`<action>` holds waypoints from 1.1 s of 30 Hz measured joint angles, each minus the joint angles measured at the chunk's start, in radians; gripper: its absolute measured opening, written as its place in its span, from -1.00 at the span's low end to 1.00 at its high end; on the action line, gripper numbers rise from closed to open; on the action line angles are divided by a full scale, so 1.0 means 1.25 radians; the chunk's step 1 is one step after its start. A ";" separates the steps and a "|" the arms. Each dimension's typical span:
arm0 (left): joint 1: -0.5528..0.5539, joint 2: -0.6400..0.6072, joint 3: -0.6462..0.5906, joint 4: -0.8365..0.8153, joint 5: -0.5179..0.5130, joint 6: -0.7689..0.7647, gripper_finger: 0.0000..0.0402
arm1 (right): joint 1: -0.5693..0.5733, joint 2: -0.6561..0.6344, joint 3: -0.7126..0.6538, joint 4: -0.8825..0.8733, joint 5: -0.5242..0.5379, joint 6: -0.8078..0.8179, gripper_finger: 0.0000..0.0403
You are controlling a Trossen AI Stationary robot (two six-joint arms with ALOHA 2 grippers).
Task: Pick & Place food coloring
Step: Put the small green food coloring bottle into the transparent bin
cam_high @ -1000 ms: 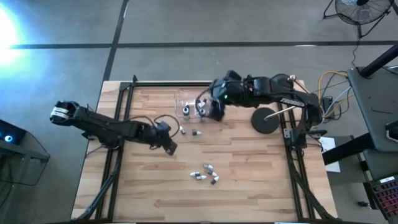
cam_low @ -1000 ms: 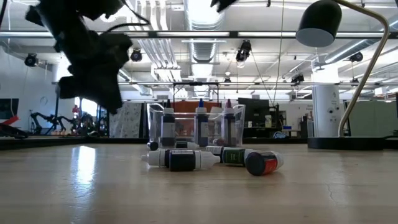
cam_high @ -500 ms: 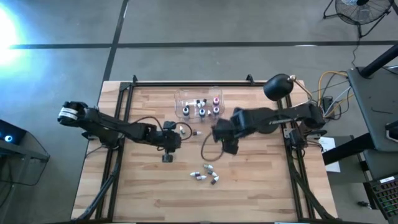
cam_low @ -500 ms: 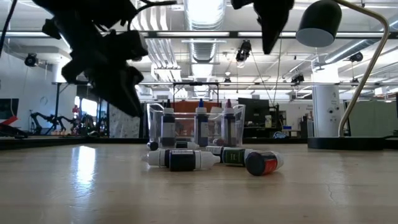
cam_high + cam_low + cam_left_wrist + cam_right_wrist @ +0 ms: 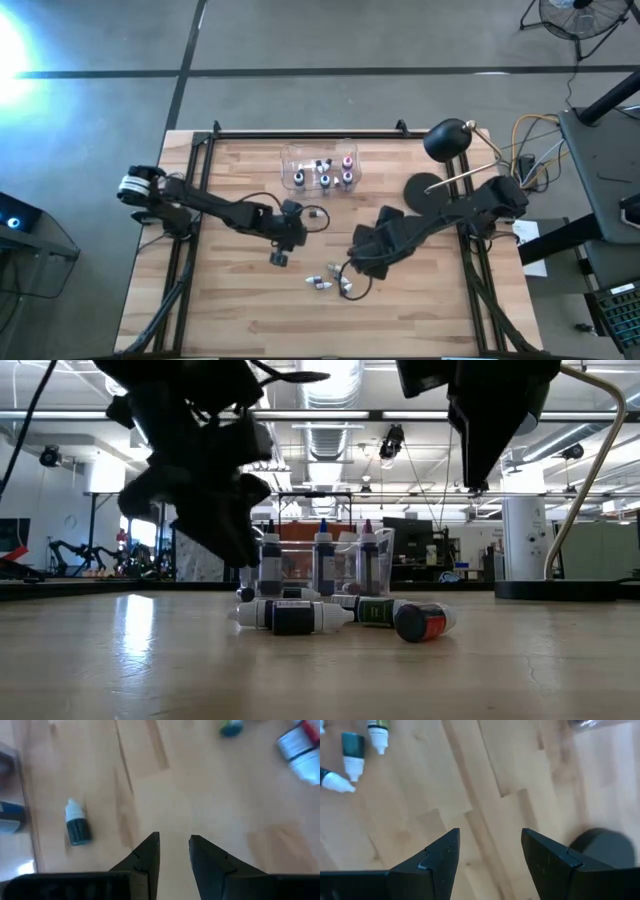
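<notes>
Now hovering right gripper (image 5: 352, 272), fingers (image 5: 440, 855) spread and empty, just beside loose food coloring bottles (image 5: 331, 280) lying flat on counter (image 5: 240, 310), nearer than left gripper (image 5: 280, 258), fingers parted.

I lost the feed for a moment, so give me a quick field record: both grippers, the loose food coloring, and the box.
left gripper: open, empty, above bare wood beside the loose cluster
right gripper: open, empty, beside the loose cluster
loose food coloring bottles: small cluster lying on the wooden table
clear plastic rectangular box: several bottles standing upright inside
</notes>
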 joint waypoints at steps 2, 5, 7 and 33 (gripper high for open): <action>0.010 0.021 0.028 -0.012 -0.030 -0.038 -0.60 | 0.008 0.000 -0.016 0.015 -0.013 0.027 0.02; 0.038 0.050 0.098 -0.023 -0.034 -0.120 -0.60 | 0.023 0.000 -0.029 0.016 -0.014 0.072 0.02; 0.047 0.078 0.143 -0.055 -0.045 -0.122 -0.60 | 0.032 0.000 -0.034 0.020 -0.008 0.094 0.02; 0.138 0.295 0.321 -0.183 -0.136 -0.099 -0.60 | 0.141 0.000 -0.072 0.032 0.139 0.377 0.02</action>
